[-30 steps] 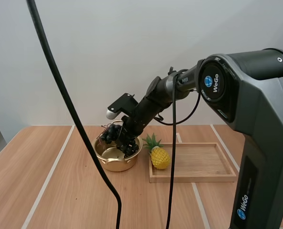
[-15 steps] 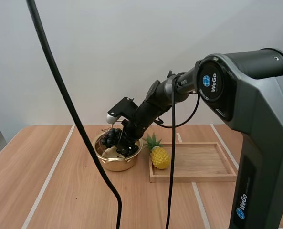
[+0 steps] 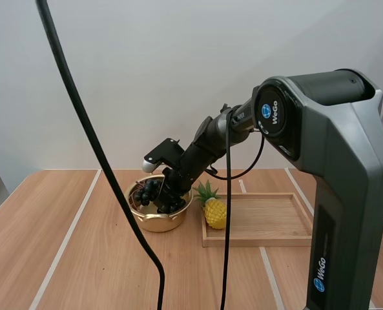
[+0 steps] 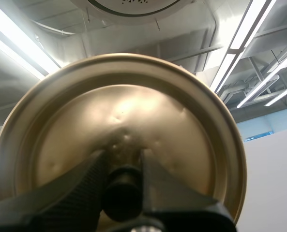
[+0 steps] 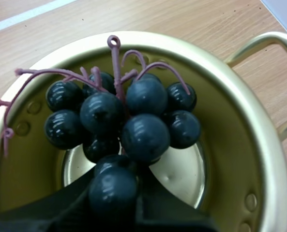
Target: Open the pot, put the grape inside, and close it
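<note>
**Grapes (image 5: 121, 121) lowered into the open pot (image 3: 154, 221)**

Came down within the last second from just over the rim to well inside the bowl. Hung close above the shiny bottom, with purple stems poking up toward the rim. Judged the putting-in step nearly finished: release and closing yet to come.

At the left, held the lid (image 4: 182, 145) up, its top side toward the camera. Left gripper (image 4: 123, 162) clamped narrow on the black knob (image 4: 123, 193), a finger pressed on either side.

Further right, on the table (image 3: 62, 245), stood the golden pot, uncovered. Right gripper (image 3: 168, 200) dipped into its mouth, jaws drawn narrow and pinching the lowest berry of the bunch. Not let go yet.

Just right of the pot, a pineapple (image 3: 216, 212) upright at the left end of the wooden tray (image 3: 269, 239).

Right arm (image 3: 207, 145) reached out from the tall base at the right, stretched forward and leftward, sloped down above the pineapple, wrist tipped into the pot.
</note>
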Action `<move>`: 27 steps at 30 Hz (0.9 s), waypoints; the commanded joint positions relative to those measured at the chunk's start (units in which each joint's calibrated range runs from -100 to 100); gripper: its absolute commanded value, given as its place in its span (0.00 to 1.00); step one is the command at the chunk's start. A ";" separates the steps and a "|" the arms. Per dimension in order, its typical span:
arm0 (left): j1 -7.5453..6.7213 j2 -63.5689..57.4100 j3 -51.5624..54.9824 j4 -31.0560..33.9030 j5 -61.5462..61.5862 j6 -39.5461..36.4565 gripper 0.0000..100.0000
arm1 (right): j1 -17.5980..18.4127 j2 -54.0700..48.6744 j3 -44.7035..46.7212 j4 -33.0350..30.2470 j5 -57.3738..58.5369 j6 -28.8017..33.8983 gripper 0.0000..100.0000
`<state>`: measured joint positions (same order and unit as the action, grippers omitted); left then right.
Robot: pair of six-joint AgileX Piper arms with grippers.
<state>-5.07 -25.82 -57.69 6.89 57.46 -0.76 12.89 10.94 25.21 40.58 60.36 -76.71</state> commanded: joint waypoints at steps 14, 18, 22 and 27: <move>0.12 -0.22 -0.17 0.61 -2.47 -0.56 0.00 | -0.08 -0.03 -2.19 1.08 0.49 0.81 1.00; 0.12 -0.22 -0.17 0.61 -2.47 -0.56 0.00 | -0.08 -2.15 -3.70 1.08 1.24 1.73 1.00; 0.12 -0.22 -0.17 0.61 -2.47 -0.56 0.00 | -0.08 -5.39 -3.99 1.08 1.74 2.51 1.00; 0.12 -0.22 -0.17 0.61 -2.47 -0.56 0.00 | -0.08 -9.93 -3.99 -0.52 3.07 4.10 1.00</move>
<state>-5.07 -25.82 -57.69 6.89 57.46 -0.76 12.89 3.48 21.58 41.01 61.64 -73.35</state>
